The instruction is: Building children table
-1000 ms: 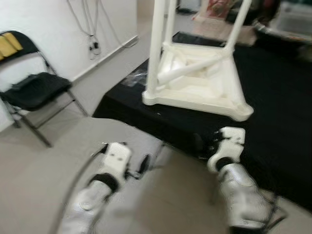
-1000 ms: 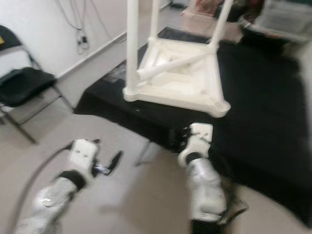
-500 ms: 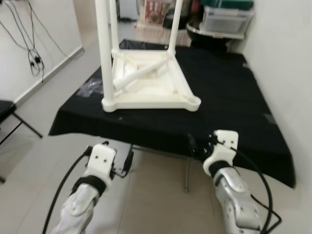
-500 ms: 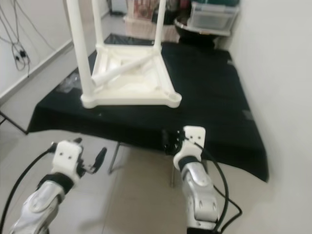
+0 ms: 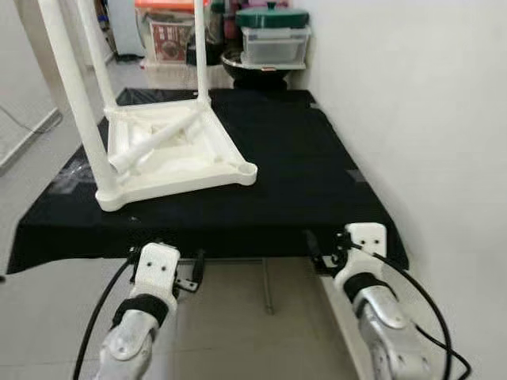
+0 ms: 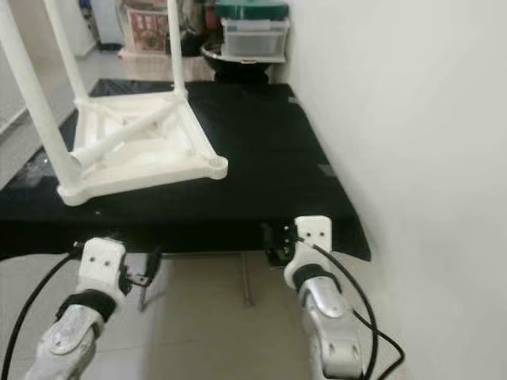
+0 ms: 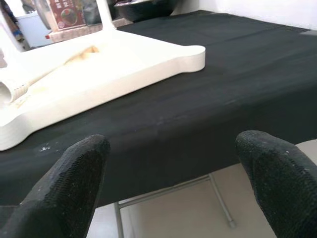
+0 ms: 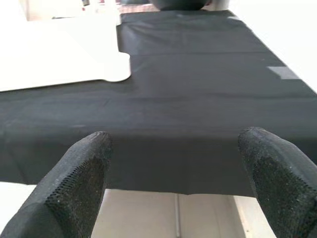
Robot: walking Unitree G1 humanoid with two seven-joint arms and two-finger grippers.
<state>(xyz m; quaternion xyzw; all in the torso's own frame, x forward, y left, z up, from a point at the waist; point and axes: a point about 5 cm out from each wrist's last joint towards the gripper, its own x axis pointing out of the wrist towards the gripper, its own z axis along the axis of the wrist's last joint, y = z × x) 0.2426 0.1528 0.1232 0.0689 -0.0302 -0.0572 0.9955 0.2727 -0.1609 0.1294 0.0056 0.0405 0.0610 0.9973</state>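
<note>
The white children table [image 5: 170, 154] lies upside down in the left half of the left eye frame, its top flat on the black cloth [image 5: 301, 170] of a bigger table. Three legs stand up from its corners and run out of the top of the frame. A fourth, loose leg [image 5: 154, 142] lies slantwise inside the upturned frame, on the underside. The corner nearest the frame centre [image 5: 247, 169] carries no leg.

My left jaws [image 5: 192, 273] hang in the lower left, just below the near edge of the cloth, above the tiled floor [image 5: 261, 340]. In the left wrist view my two fingers [image 7: 74, 183] stand wide apart with nothing between them, and the children table's rim [image 7: 124, 64] lies beyond them. My right jaws [image 5: 321, 253] sit in the lower right, at the near edge of the cloth. Their fingers [image 8: 79, 183] are also wide apart and empty, pointing across the cloth.

A white wall [image 5: 412, 103] fills the right side of the frame. In the upper middle, past the far end of the table, stand a clear box with a green lid [image 5: 273, 36] and an orange-lidded box [image 5: 170, 28].
</note>
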